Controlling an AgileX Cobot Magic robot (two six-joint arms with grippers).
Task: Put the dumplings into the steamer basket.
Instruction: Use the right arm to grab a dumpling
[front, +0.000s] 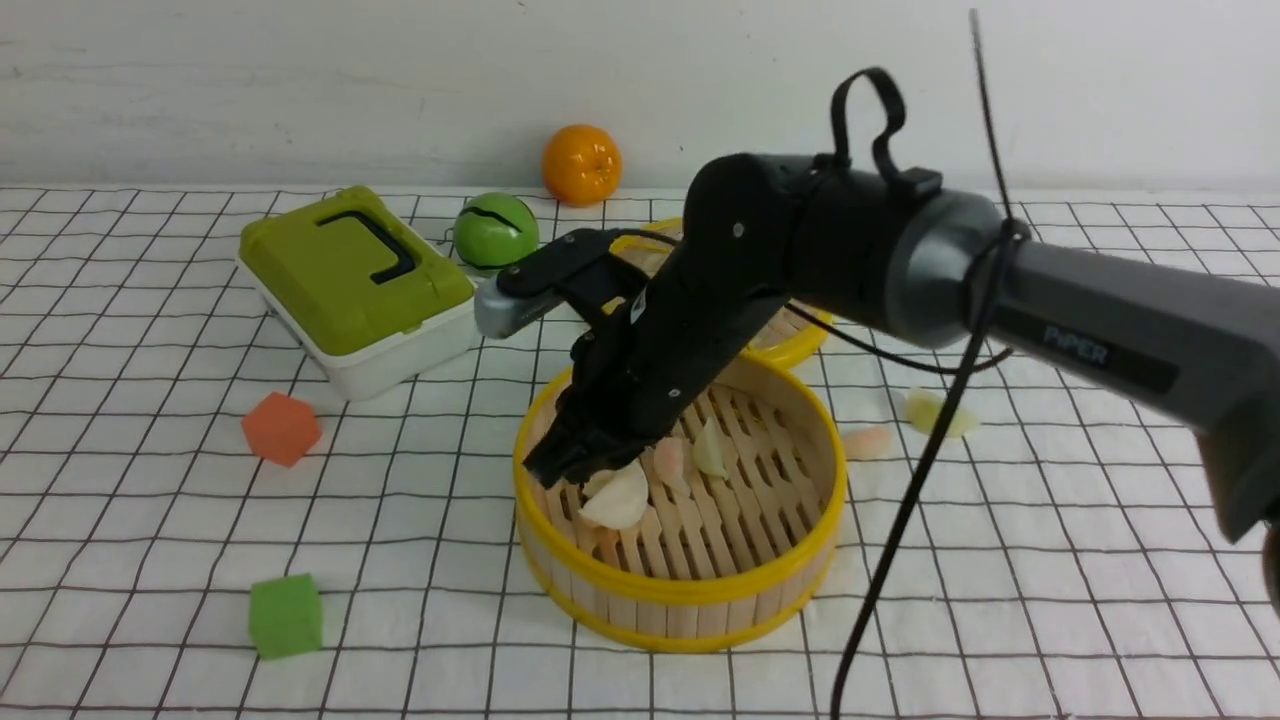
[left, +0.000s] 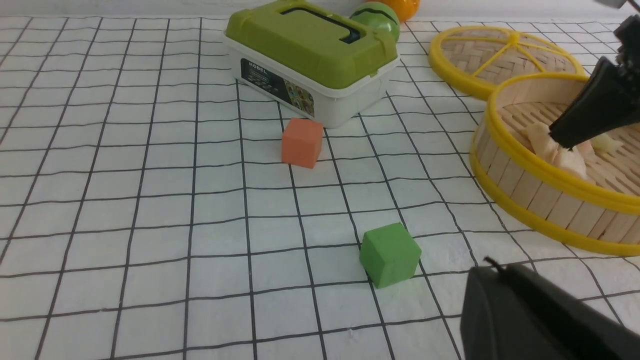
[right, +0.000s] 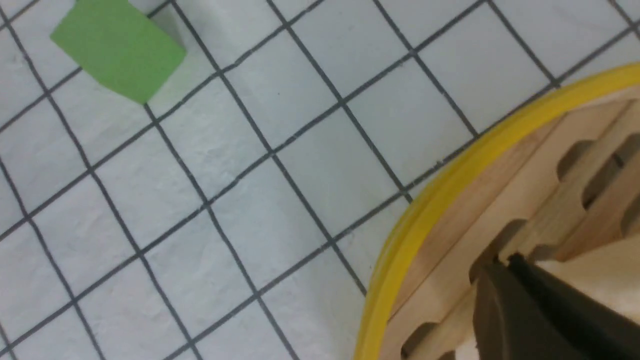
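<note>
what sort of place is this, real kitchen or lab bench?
Most likely a lab tabletop staged for robot manipulation, not a kitchen: white grid-lined cloth against a bare wall, toy dumplings in a bamboo steamer basket, plus an orange foam cube and a green foam cube.

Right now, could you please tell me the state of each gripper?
Left gripper: shut, holding nothing.
Right gripper: shut, tip at a white dumpling inside the steamer basket; grip unclear.

Bright, even light; soft shadows; right wrist close-up slightly blurred.
</note>
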